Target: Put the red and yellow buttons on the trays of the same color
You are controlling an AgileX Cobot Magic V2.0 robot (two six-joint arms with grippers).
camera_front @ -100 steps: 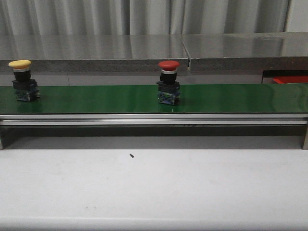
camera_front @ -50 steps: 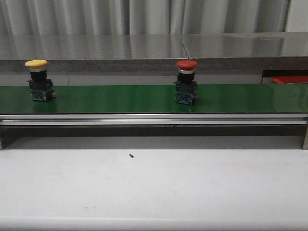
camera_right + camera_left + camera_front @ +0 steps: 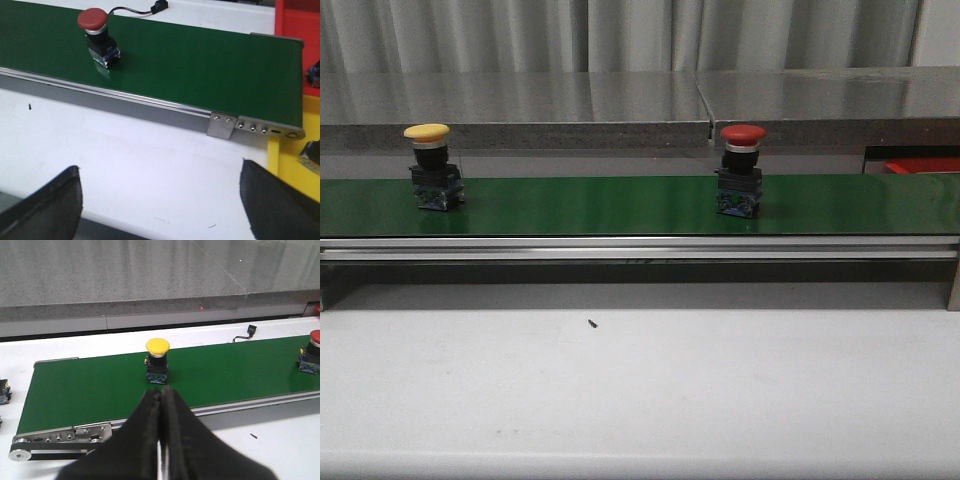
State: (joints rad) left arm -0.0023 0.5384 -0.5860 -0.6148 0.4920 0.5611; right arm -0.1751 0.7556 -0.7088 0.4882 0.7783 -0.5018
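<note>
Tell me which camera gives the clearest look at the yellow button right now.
Left wrist view: the yellow button sits centered on the green belt, cap and base sharp. The front view shows it side-on, farther off. The right wrist view misses it.

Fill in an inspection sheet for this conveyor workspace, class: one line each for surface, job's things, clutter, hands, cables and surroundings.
Surface: green conveyor belt above a white table.
Job's things: yellow button and red button upright on the belt, well apart; red tray and yellow tray beyond the belt's end.
Clutter: small dark speck on the table.
Hands: left hand shut, holding nothing; right hand open, holding nothing.
Cables: black cable with connector behind the belt.
Surroundings: grey metal wall, curtain above.
</note>
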